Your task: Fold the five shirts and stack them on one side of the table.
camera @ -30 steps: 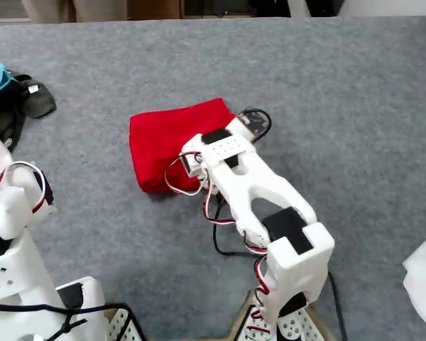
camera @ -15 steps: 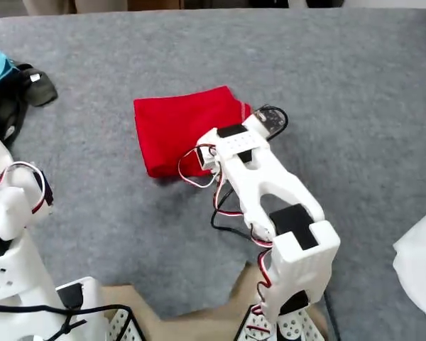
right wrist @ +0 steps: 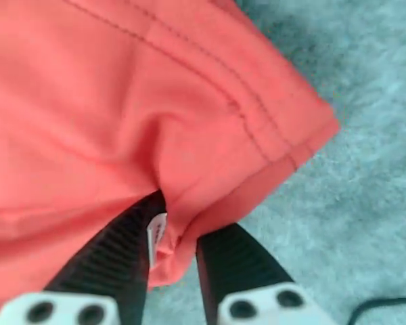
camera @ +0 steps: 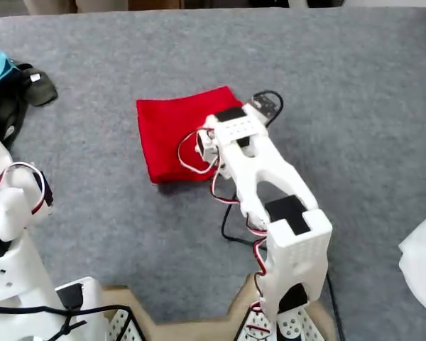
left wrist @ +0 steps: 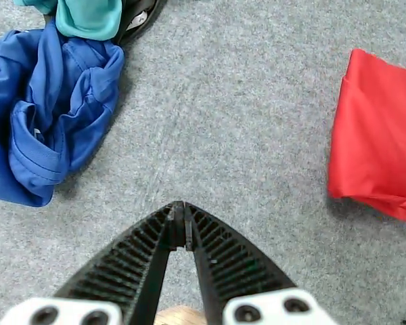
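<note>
1. Red shirt [camera: 174, 135]: folded into a rough rectangle and lying flat near the middle of the grey table cover [camera: 355, 92]. In the high view it sits slightly left of centre.
2. Right arm [camera: 259, 177]: stretched from its base at the near edge of the table out over the red shirt's near right corner, with its wrist covering that corner.
3. Right gripper [right wrist: 176, 223]: its black jaws are clenched on a pinch of the red shirt's fabric, just beside a double-stitched hem (the cloth bunches into a small ridge between the two fingers). The hem corner lies on the grey cover right beside the jaws.
4. Left arm [camera: 14, 234]: stands at the near left of the table, well apart from the red shirt.
5. Left gripper [left wrist: 181, 220]: jaws pressed together with nothing between them, hanging above bare grey cover. In the left wrist view the red shirt [left wrist: 375, 135] lies off to one side and does not touch the gripper.
6. Blue shirt [left wrist: 47, 115]: crumpled in a heap on the grey cover, with a teal garment [left wrist: 88, 15] touching its far edge.
7. Black garment [camera: 21, 92]: at the far left of the table, beside the teal one.
8. White garment [camera: 422, 266]: lying at the right edge of the table, apart from both arms.
</note>
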### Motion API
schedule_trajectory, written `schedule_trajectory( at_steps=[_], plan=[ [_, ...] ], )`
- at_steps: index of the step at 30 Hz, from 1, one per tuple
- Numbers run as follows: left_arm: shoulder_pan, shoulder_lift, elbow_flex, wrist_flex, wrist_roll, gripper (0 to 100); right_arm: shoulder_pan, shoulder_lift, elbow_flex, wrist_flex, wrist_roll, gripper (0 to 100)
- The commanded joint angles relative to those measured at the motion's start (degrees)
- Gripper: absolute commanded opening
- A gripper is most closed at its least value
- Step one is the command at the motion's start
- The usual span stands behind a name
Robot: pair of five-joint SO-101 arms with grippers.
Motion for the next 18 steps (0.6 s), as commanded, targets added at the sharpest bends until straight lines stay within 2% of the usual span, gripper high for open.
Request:
schedule_trajectory(
  at_steps=[1,5,10,18],
  plan=[
    [-0.09,-0.75,-0.62,0.53,-0.35,2,1.45,-0.31,-8.92,7.74,1.67,0.5],
    [-0.09,-0.75,-0.62,0.53,-0.35,2,1.63,-0.31,-16.57,12.75,1.67,0.5],
    [-0.09,-0.75,-0.7,0.53,-1.05,2,4.09,-0.31,-21.32,13.1,2.81,0.5],
    [-0.62,-0.84,-0.88,0.53,-3.52,2,15.78,-0.31,-31.25,13.1,8.79,0.5]
  ],
)
